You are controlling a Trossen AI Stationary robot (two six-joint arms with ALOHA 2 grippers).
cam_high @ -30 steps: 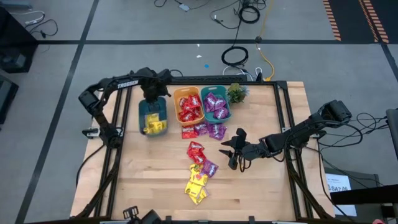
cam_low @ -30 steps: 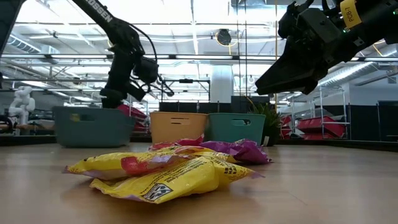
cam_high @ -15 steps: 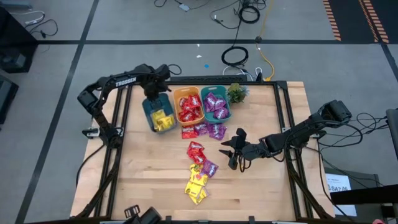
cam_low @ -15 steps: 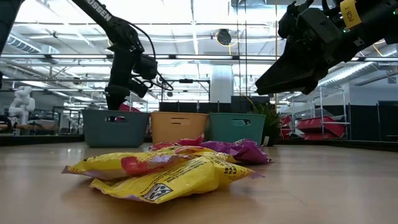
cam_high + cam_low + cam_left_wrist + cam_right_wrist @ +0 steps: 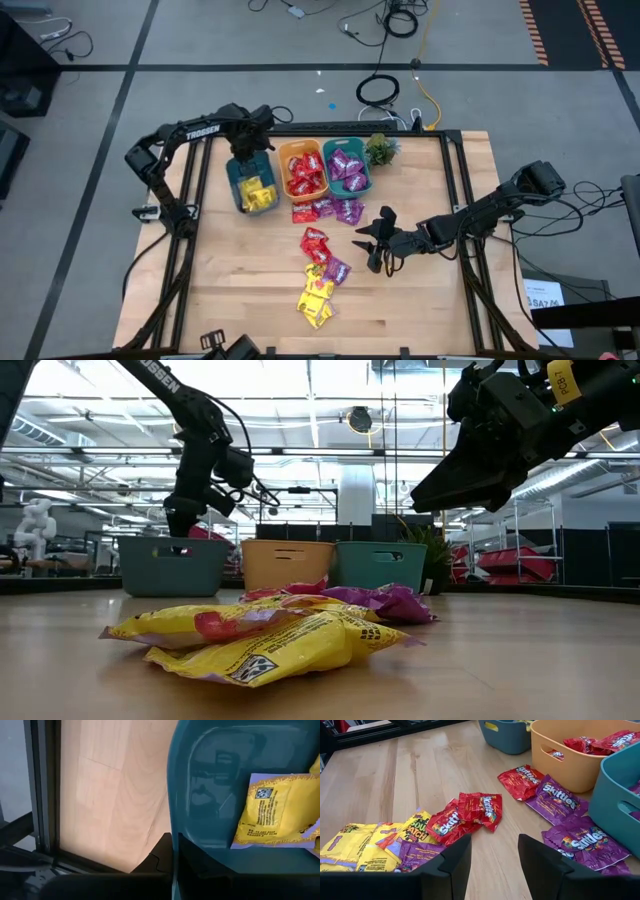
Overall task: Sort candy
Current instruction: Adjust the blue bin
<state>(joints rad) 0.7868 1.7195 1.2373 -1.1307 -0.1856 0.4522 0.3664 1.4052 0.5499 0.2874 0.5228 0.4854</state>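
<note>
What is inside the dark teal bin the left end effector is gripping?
Yellow candy packets lie inside the dark teal bin; anything beneath them is covered.

Wooden table [image 5: 240, 270], black-framed. Along the far edge: teal bin [image 5: 250, 186], orange bin [image 5: 303, 170], second teal bin [image 5: 347, 167], small plant [image 5: 380, 150]. Loose candy [image 5: 320, 262] scattered mid-table: red, purple, yellow.

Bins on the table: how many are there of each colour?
Teal bins: 2
Orange bin: 1
Total: 3 bins
</note>
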